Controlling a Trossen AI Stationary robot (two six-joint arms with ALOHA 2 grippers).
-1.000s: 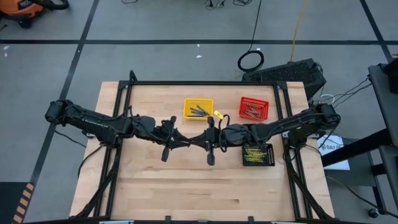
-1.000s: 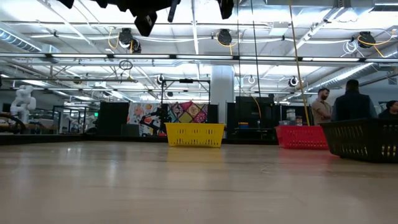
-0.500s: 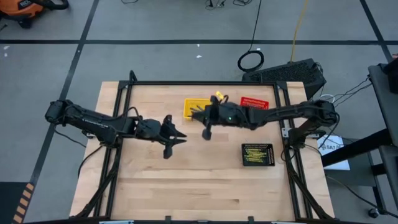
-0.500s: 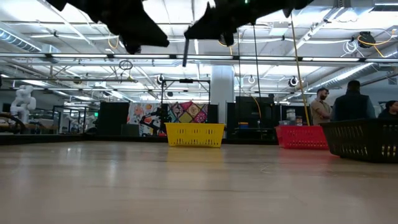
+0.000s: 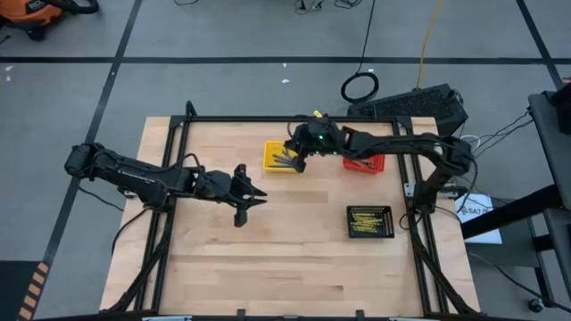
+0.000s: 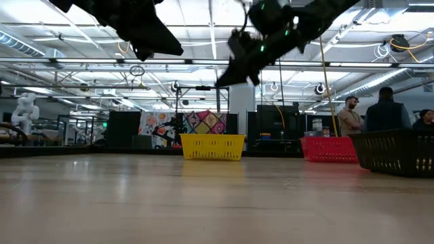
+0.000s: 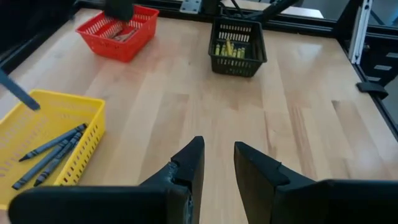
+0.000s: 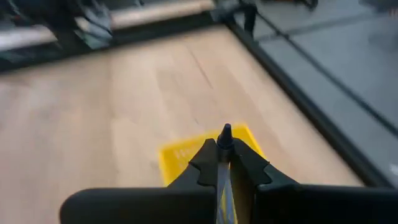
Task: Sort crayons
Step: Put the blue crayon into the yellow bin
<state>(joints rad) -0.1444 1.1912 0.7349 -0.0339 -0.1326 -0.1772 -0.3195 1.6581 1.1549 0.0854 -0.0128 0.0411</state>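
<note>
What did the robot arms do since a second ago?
The right gripper, shut on a blue-grey crayon, swung away from the middle of the table, where both grippers had met, to above the yellow basket. The left gripper drew back a little and stands open and empty. The red basket, black basket and their crayons stayed put.

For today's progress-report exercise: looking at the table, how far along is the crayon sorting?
Nearly done. Sorted crayons already lie in the yellow basket, red basket and black basket. The right gripper holds one blue-grey crayon above the yellow basket, not yet dropped. The left gripper waits open, empty. No loose crayons show on the table.
</note>
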